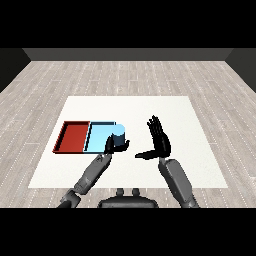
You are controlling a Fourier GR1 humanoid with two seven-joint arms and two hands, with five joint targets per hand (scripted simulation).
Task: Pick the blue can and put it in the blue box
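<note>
No readable labels that we can spot. Blue can [119, 134] at right end of blue tray [98, 138], lower part hidden by our left hand [114, 146], fingers curled round it. Right hand [159, 141] open, holding nothing, over counter [185, 125]. Red tray [73, 136] touching blue one.

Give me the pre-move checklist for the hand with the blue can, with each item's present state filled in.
1. Blue can in the left hand: ok, fingers curl round it.
2. Can upright: ok.
3. Can over the light blue tray: not yet, mostly past its right edge.
4. Can resting on the tray floor: not yet.
5. Red tray out of the way: ok, it lies left of the light blue one.
6. Right hand apart from the can: ok, open over the table.
</note>
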